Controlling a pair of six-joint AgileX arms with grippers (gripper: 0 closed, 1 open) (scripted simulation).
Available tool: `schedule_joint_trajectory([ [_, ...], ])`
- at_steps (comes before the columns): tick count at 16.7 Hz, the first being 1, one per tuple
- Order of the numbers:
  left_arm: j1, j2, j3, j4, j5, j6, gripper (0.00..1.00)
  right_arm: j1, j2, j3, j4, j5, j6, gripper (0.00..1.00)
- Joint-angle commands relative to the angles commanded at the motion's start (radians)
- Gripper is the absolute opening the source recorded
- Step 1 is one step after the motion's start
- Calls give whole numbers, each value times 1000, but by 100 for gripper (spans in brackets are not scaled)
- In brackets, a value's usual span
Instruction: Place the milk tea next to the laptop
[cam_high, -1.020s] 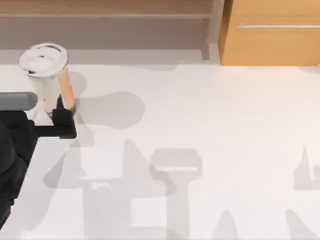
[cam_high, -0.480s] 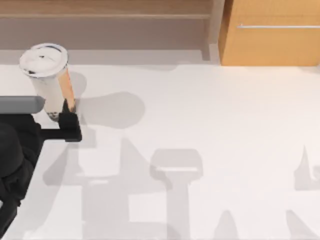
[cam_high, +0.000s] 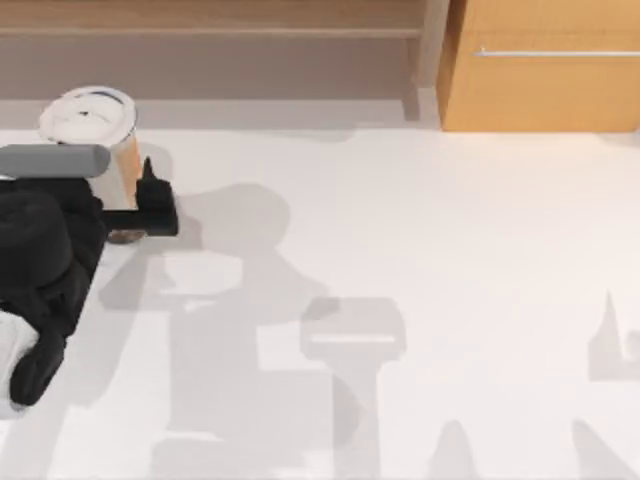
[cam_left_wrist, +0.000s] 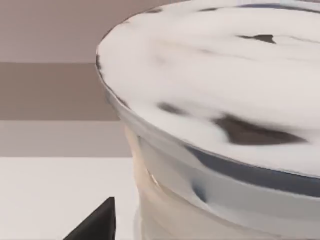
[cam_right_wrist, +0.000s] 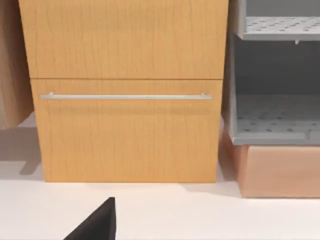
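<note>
Our left gripper (cam_high: 128, 205) sits at the far left of the table, its fingers spread to either side of the milk tea (cam_high: 105, 140), one dark finger (cam_high: 152, 190) showing on the cup's right flank; from the top view we cannot tell whether the pads touch the wall or stand just off it. The cup lies straight ahead of the gripper, toward the table's back edge, upright, with its long axis vertical, so the jaws meet it across its round body. The left arm is much the nearer, so we judge the closing and carrying fall to it. In the left wrist view the lid (cam_left_wrist: 220, 85) looms close: white, domed, smooth, with dark marks and a clear rim over the pale tan wall. The table (cam_high: 420, 260) is flat, matte white. Our right arm is parked, its wrist camera facing a wooden drawer front (cam_right_wrist: 125, 130) with a thin metal handle (cam_right_wrist: 125, 96); one dark finger (cam_right_wrist: 97, 222) shows, and its spread we cannot tell.
</note>
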Motion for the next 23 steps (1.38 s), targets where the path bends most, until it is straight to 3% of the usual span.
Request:
schedule_joint_trajectory([
  [7, 18, 76, 88, -13, 19, 3, 100, 0, 0, 0, 0, 0, 0, 100],
  [20, 18, 76, 88, -13, 19, 3, 2, 0, 0, 0, 0, 0, 0, 100],
  [23, 18, 76, 88, -13, 19, 3, 0, 0, 0, 0, 0, 0, 0, 100],
])
